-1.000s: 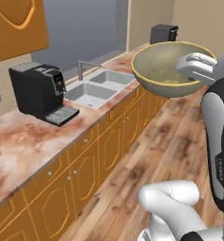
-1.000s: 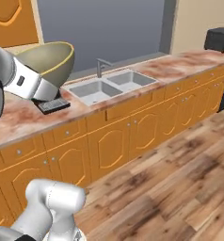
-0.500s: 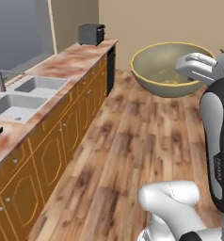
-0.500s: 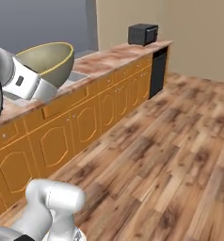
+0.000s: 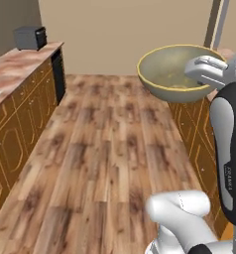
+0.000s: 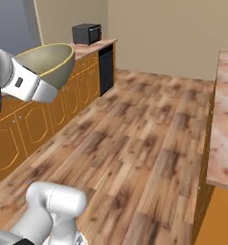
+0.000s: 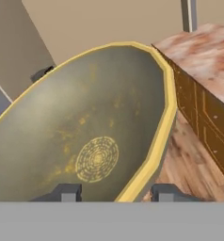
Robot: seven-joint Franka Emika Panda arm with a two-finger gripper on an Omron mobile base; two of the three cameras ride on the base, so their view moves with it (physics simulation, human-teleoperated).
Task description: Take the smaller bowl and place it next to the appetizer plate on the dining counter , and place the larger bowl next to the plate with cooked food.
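Observation:
The larger bowl [image 5: 167,74], deep and olive-grey with a yellow rim, hangs tilted in the air high over the wooden floor. My gripper [image 5: 195,74] is shut on its rim, one finger inside and one outside. In the right base view the bowl [image 6: 46,58] sits at the upper left with the gripper [image 6: 52,86] at its lower edge. The hand view looks into the bowl [image 7: 85,136] past my gripper [image 7: 116,193]. The dining counter [image 6: 226,110] with its reddish marbled top runs along the right, also seen behind the bowl [image 7: 203,52]. The smaller bowl and both plates are out of view.
A wall counter [image 5: 18,67] with orange cabinet doors runs along the left and carries a dark box-shaped appliance [image 5: 29,37] [image 6: 87,33]. A black panel [image 6: 106,67] closes the counter's end. Open wooden floor [image 5: 110,149] lies between the two counters.
The whole picture has swung: the base turned right, so the sink and coffee machine left the views and the dining counter came in. The bowl stays in my grip.

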